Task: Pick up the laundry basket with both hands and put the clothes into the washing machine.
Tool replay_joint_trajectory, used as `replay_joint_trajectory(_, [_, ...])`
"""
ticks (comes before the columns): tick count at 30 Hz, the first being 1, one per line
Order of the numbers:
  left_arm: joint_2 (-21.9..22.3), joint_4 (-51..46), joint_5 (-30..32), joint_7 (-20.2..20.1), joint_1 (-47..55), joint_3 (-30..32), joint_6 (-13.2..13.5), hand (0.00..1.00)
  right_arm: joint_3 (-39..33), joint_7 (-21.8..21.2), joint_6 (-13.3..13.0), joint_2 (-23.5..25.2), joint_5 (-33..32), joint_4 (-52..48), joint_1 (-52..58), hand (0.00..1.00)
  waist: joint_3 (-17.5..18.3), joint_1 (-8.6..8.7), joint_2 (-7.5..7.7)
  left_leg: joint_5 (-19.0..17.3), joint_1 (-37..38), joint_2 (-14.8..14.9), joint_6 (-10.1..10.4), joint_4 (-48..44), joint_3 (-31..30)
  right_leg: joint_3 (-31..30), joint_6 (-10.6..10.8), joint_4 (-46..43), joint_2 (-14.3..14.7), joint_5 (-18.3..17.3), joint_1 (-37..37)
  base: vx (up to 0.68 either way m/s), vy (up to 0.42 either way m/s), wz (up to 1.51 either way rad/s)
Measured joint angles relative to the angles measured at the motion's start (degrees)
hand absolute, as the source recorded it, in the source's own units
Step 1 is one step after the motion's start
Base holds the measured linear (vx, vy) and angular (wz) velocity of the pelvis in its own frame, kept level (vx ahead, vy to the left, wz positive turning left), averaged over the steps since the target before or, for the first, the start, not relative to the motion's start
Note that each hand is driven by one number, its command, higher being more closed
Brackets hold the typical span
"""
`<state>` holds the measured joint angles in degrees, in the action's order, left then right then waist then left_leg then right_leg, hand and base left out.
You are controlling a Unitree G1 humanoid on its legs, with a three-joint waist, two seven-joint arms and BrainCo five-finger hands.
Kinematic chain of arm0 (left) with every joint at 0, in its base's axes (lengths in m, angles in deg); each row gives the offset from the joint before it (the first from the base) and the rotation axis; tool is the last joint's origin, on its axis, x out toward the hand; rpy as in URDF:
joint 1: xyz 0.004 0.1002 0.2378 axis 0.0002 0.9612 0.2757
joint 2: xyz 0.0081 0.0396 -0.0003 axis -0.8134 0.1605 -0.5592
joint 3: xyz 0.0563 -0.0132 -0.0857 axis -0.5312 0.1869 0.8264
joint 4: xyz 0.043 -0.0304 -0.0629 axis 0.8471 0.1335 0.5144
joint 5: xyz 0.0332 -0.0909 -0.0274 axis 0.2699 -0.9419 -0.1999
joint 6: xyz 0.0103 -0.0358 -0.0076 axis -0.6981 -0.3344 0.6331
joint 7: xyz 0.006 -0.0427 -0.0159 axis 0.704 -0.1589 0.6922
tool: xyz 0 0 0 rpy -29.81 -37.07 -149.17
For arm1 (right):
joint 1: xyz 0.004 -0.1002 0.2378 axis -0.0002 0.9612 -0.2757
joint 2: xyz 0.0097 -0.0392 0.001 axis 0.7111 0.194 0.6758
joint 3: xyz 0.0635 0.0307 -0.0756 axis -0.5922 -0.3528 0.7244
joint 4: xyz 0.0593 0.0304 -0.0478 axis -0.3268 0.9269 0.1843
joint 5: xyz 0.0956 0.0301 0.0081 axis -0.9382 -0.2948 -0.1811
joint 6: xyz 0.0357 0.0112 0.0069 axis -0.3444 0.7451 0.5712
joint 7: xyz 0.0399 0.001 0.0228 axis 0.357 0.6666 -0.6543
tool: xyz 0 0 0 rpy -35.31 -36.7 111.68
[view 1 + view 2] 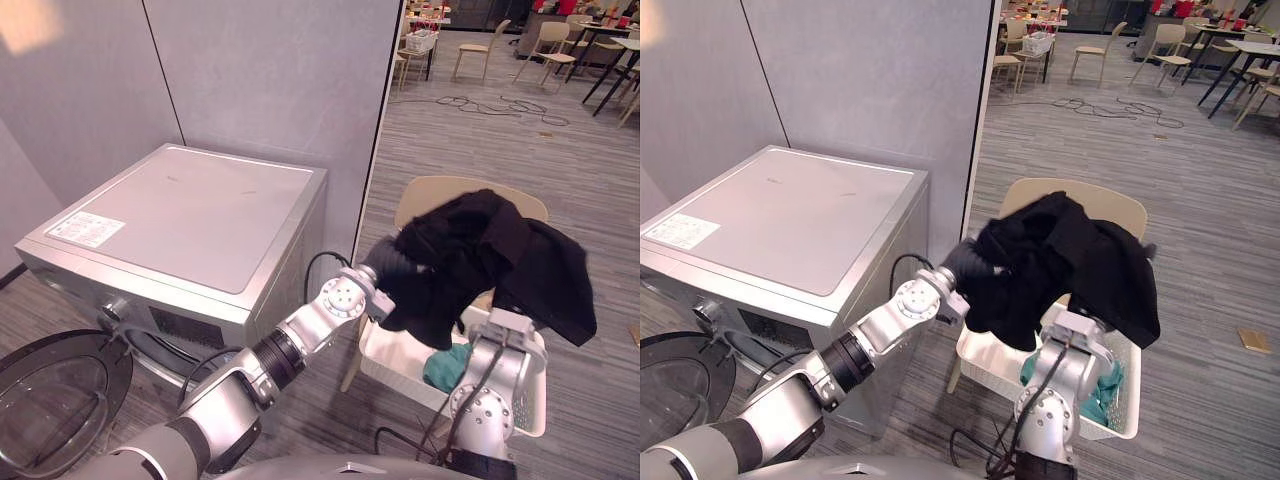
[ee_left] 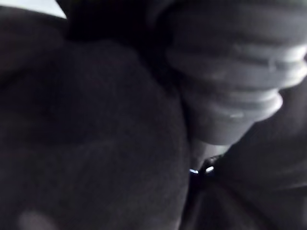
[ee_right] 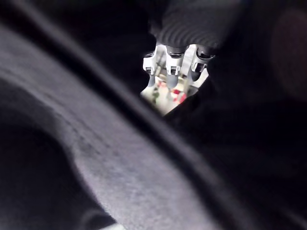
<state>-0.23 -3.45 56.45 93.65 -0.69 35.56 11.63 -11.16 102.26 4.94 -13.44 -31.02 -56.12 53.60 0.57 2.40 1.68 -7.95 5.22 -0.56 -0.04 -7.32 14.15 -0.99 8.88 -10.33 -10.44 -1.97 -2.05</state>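
Your boxy grey metal washer (image 1: pixel 190 215) stands at left, its round glass door (image 1: pixel 55 395) open. The left hand (image 1: pixel 388 262) is buried in a limp black garment (image 1: pixel 480 250) held above the white perforated basket (image 1: pixel 385 360) on a tan chair (image 1: pixel 430 192). A crumpled teal cloth (image 1: pixel 447 366) lies inside the basket. The right hand (image 3: pixel 184 28) is under the same garment. You cannot tell either hand's grip.

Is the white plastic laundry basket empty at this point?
No, a teal cloth lies inside the white plastic laundry basket, below the black garment hanging above it.
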Motion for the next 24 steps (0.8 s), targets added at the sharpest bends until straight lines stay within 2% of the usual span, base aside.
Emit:
replay_joint_trajectory(2, [-0.3, -2.7, -0.4, 1.0, -0.6, 3.3, 0.0, 1.00, -4.1, 0.0, 0.2, 0.0, 0.3, 0.4, 1.6, 0.00, 0.1, 0.00, -0.13, -0.5, -0.1, 0.2, 0.0, -0.6, 0.1, -0.2, -0.1, 0.0, 0.2, -0.1, 0.0, 0.00, 0.008, -0.08])
replay_joint_trajectory(7, [-5.3, -7.7, -3.6, 2.0, -6.3, 10.7, 0.3, 1.00, -11.3, -0.1, 1.1, 0.2, 2.0, 3.4, 2.6, 0.00, 0.4, 1.00, -0.64, -1.3, -0.2, 0.6, 0.4, -1.5, 0.3, -0.7, -0.6, -0.2, 0.7, -0.3, -0.1, -0.01, -0.002, -0.07])
replay_joint_trajectory(9, [-8.3, -12.3, -6.0, 3.2, -7.3, 14.5, 1.6, 1.00, -13.7, -0.1, 1.2, 0.3, 2.0, 5.4, 2.6, 0.00, 0.7, 0.99, -1.15, -1.5, -0.2, 1.0, 0.5, -1.6, 0.4, -0.6, -0.8, -0.3, 1.1, -0.5, -0.2, 0.00, 0.000, 0.00])
replay_joint_trajectory(16, [-14.3, -20.6, -9.3, 6.6, -7.8, 23.4, 4.5, 1.00, -15.9, -0.6, 1.3, 1.0, 2.0, 5.4, 3.0, 0.00, 1.2, 0.84, -2.17, -1.6, -0.2, 1.4, 0.7, -1.6, -0.2, 0.1, -1.3, -1.2, 1.4, -1.4, -0.2, 0.00, -0.013, 0.04])
replay_joint_trajectory(21, [-19.7, -29.7, -10.2, 7.8, -7.7, 28.9, 5.9, 1.00, -15.8, -2.8, 2.5, 1.0, 2.0, 5.4, 5.8, 0.00, 1.2, 0.14, -2.41, -1.6, -0.1, 1.5, 0.8, -1.6, -0.6, 0.4, -1.4, -1.9, 1.3, -2.2, -0.2, 0.00, -0.006, 0.05])
replay_joint_trajectory(24, [-23.5, -37.0, -10.3, 8.4, -6.3, 35.8, 8.3, 1.00, -16.1, -3.4, 3.5, 1.1, 1.9, 5.4, 8.2, 0.00, 1.2, -0.12, -2.83, -1.6, 0.0, 1.4, 0.8, -1.6, -1.5, 1.3, -1.7, -2.6, 1.2, -2.9, 0.0, 0.01, -0.010, 0.12])
